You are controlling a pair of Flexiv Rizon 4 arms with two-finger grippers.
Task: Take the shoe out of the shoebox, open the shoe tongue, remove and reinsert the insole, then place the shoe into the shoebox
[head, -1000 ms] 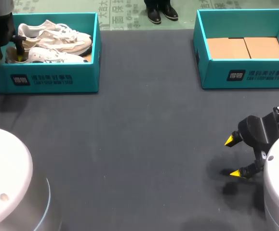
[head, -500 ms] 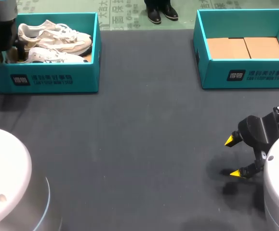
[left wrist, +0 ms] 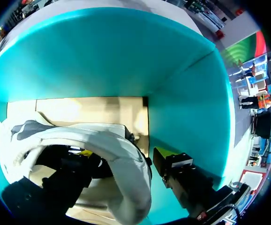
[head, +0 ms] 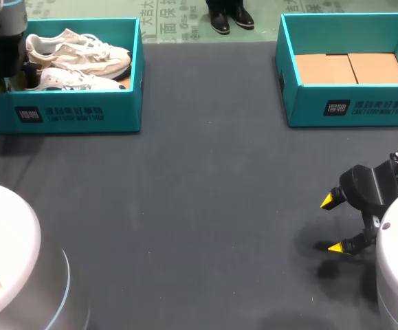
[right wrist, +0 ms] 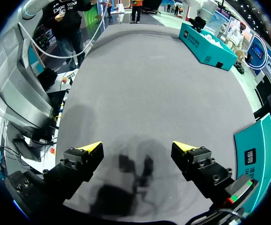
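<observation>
Two white shoes lie in the teal left shoebox (head: 68,113); the far shoe (head: 82,49) sits behind the near shoe (head: 75,80). My left gripper (head: 18,74) is down in the box's left end at the near shoe's heel. In the left wrist view this gripper (left wrist: 123,152) is open and straddles the heel of the near shoe (left wrist: 102,140): one finger is inside the shoe, and the other is outside it, beside the box wall (left wrist: 191,117). My right gripper (head: 333,224) hovers open over the table at the near right, holding nothing (right wrist: 137,147).
A second teal shoebox (head: 353,110) stands at the far right with only its brown cardboard floor showing. Dark table surface (head: 205,206) spreads between the two boxes and toward the front.
My left gripper has moved slightly lower, at the near shoe's heel. The shoes and the right arm have not moved.
</observation>
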